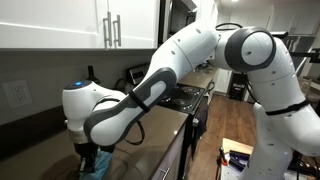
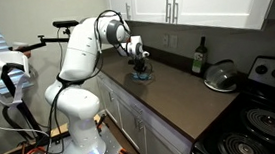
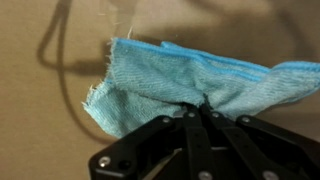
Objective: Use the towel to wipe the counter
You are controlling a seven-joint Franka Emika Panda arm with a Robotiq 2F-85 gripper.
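Note:
A light blue towel (image 3: pixel 170 82) lies bunched on the brown counter (image 3: pixel 40 130) in the wrist view. My gripper (image 3: pixel 195 108) is shut on the towel's near edge, pinching a fold between its black fingers. In an exterior view the gripper (image 2: pixel 139 67) presses the towel (image 2: pixel 141 76) onto the dark counter (image 2: pixel 180 98). In an exterior view the gripper (image 1: pixel 90 152) is low at the counter; the arm hides most of the towel there.
A dark bottle (image 2: pixel 200 55) and a pot lid (image 2: pixel 221 77) stand farther along the counter near the stove (image 2: pixel 266 106). White cabinets (image 2: pixel 201 1) hang above. A wall outlet (image 1: pixel 17 93) is on the backsplash.

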